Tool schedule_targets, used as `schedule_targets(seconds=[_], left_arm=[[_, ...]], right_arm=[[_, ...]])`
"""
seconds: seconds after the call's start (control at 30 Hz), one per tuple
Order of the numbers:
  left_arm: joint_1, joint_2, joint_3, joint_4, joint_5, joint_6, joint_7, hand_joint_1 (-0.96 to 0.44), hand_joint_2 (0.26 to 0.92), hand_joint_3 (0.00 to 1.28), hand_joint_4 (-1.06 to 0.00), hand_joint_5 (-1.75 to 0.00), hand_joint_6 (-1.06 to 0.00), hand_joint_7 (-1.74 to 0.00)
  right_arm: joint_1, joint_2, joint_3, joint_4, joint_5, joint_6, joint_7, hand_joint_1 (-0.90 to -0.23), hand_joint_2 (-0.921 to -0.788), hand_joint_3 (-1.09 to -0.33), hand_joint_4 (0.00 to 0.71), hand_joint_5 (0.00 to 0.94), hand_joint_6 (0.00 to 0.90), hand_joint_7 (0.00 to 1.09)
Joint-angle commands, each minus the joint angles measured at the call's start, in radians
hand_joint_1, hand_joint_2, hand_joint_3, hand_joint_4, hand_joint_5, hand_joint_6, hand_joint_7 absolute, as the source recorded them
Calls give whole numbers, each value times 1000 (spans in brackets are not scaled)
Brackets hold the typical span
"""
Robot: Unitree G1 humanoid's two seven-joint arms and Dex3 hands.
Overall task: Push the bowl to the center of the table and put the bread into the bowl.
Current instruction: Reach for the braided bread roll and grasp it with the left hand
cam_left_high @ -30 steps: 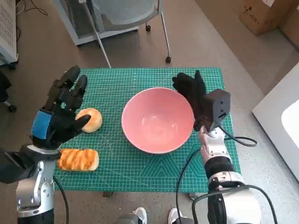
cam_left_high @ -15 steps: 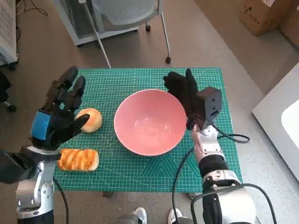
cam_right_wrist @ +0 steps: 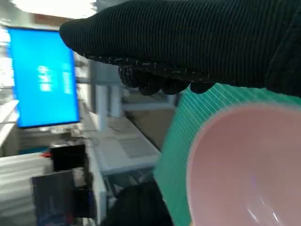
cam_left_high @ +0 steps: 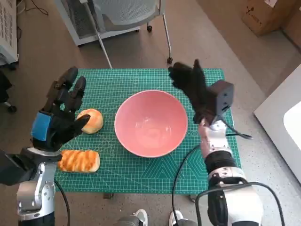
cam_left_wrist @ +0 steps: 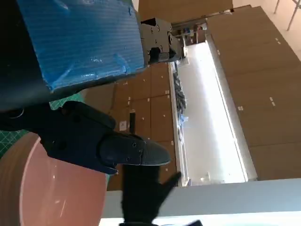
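Your pink bowl [cam_left_high: 151, 123] sits upright near the middle of the green cutting mat [cam_left_high: 141, 174] that covers the worktop, and it holds nothing. Your right hand [cam_left_high: 192, 87], in its black knitted glove, hangs just beyond the bowl's far right rim, fingers stretched out and loosely apart, gripping nothing; from the head view you cannot tell for sure whether the glove touches the rim, though a sliver of mat shows between them. In the right wrist view the glove [cam_right_wrist: 188, 42] runs as a dark band above the bowl's rim [cam_right_wrist: 244, 165], with green mat showing between the two.

Your left hand [cam_left_high: 59, 117], with blue tape across its back, is raised over the mat's left side, fingers spread wide and holding nothing. Its thumb lies over the near edge of the round bread roll [cam_left_high: 91, 120], which rests on the mat to the left of the bowl, apart from it. A second, longer glazed bread [cam_left_high: 79, 160] lies nearer you on the mat's left front corner, partly under your left wrist. In the left wrist view the bowl's pink wall [cam_left_wrist: 51, 193] shows below the black fingers [cam_left_wrist: 108, 146].

Beyond the worktop stands a grey chair [cam_left_high: 123, 14] on castors.
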Motion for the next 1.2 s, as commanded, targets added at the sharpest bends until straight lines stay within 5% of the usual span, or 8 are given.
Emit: schedule_targets(seconds=[0.03, 0.3, 0.43, 0.67, 0.87, 1.2], left_arm=[[22, 61, 22, -64, 44, -7, 0, -565, 918, 163, -13, -1, 1, -384], [79, 248, 37, -198, 177, 77, -47, -536, 874, 125, 0, 1, 1, -346], [144, 441, 38, -367, 271, 293, -120, -356, 717, 41, 1, 1, 1, -228], [147, 683, -49, -580, 388, 713, -174, -68, 643, 7, 1, 1, -67, -116], [127, 737, -120, -666, 417, 843, -178, 98, 661, 14, 1, 1, -120, -62], [105, 774, -209, -734, 446, 934, -173, 135, 680, 22, 1, 1, -151, -50]], right_arm=[[6, -47, -33, -27, 49, -91, 80, -661, -921, -787, 88, 1, 243, 3], [13, -65, -65, -84, 130, -224, 187, -679, -921, -743, 126, 18, 275, 18], [26, -70, -64, -117, 154, -271, 224, -676, -921, -737, 162, 29, 298, 27], [37, -67, -67, -146, 186, -284, 270, -676, -921, -721, 174, 25, 315, 31], [37, -64, -66, -146, 203, -278, 291, -683, -921, -699, 177, 18, 320, 28], [37, -61, -53, -137, 208, -272, 296, -679, -921, -690, 181, 12, 325, 25]])
